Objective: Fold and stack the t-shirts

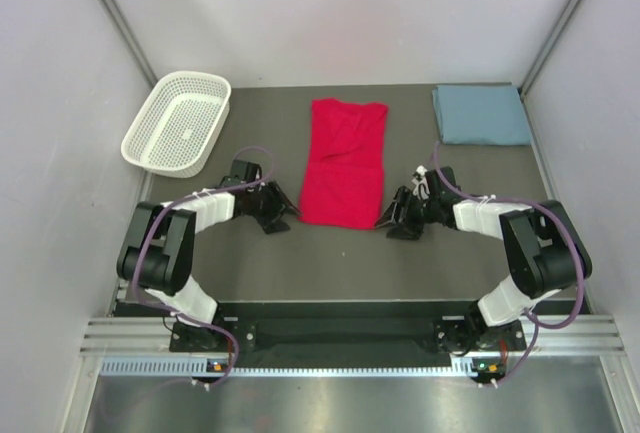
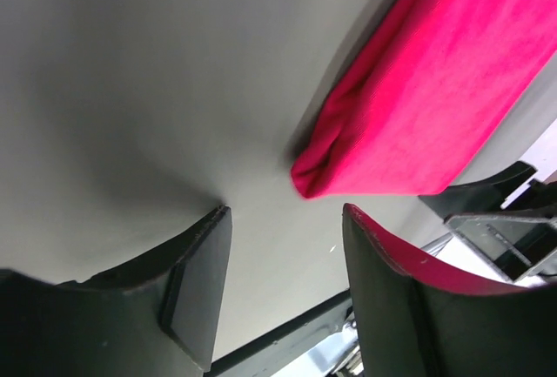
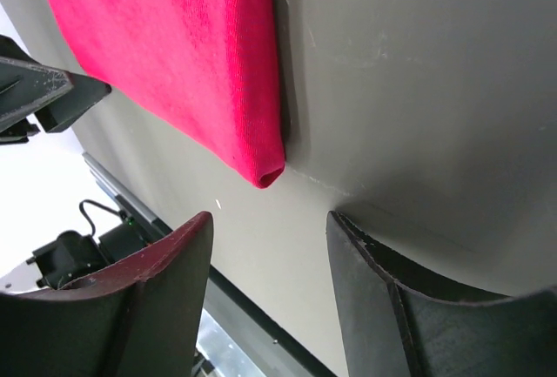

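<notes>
Red t-shirt (image 1: 345,161) lies as a long strip. One near corner sits just ahead of the left gripper (image 2: 285,216), the other just ahead of the right gripper (image 3: 270,218). Both have fingers spread wide, holding nothing.

My guess is the next step is pinching both corners: go low, catch every layer, and lift evenly.

The table (image 1: 330,263) is dark and matte, with grey walls around it. The blue-grey t-shirt (image 1: 482,115) lies folded well beyond the right fingers, and the basket (image 1: 150,143) sits beyond the left.
</notes>
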You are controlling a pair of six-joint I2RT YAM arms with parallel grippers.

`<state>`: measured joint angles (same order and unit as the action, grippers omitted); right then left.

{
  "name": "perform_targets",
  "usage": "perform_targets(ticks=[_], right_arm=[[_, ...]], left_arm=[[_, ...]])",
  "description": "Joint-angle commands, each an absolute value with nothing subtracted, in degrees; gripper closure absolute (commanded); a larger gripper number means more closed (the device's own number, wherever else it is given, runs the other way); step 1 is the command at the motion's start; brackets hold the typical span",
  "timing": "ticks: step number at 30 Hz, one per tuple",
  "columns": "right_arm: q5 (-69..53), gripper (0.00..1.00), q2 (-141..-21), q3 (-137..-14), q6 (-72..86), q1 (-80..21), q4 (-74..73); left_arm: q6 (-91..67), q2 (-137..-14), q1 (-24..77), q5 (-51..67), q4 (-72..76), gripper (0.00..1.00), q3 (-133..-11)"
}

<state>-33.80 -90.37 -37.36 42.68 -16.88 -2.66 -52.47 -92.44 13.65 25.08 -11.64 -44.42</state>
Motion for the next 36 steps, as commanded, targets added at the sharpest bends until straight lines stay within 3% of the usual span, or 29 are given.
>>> perform_targets(ticks=[1,10,16,21,29,36], right_arm=[[-28.39,0.44,-89.12,-36.47,42.28,-17.49,-1.84],[-26.72,0.44,-88.07,-36.21,42.54,-18.28,-3.6],[-23.82,0.41,-86.22,-34.02,46.31,-20.65,-2.29],[-22.94,0.41,-86.75,-33.22,47.99,-21.88,-1.76],[-20.92,0.42,-87.09,-31.82,49.74,-21.88,-0.88],[-20.92,0.51,-91.4,-31.9,52.99,-21.88,3.77]], left_arm=[[-55.28,-95.27,15.02,23.55,-8.53,0.41,-47.11],[-55.55,-97.47,16.17,21.09,-11.34,0.47,-47.81],[-54.49,-98.61,16.08,21.01,-11.52,0.57,-47.29],[-53.53,-100.63,16.08,22.59,-9.67,0.78,-47.9],[-52.12,-100.29,16.08,23.55,-8.61,0.97,-48.52],[-50.89,-98.97,16.08,24.7,-9.58,1.0,-48.17]])
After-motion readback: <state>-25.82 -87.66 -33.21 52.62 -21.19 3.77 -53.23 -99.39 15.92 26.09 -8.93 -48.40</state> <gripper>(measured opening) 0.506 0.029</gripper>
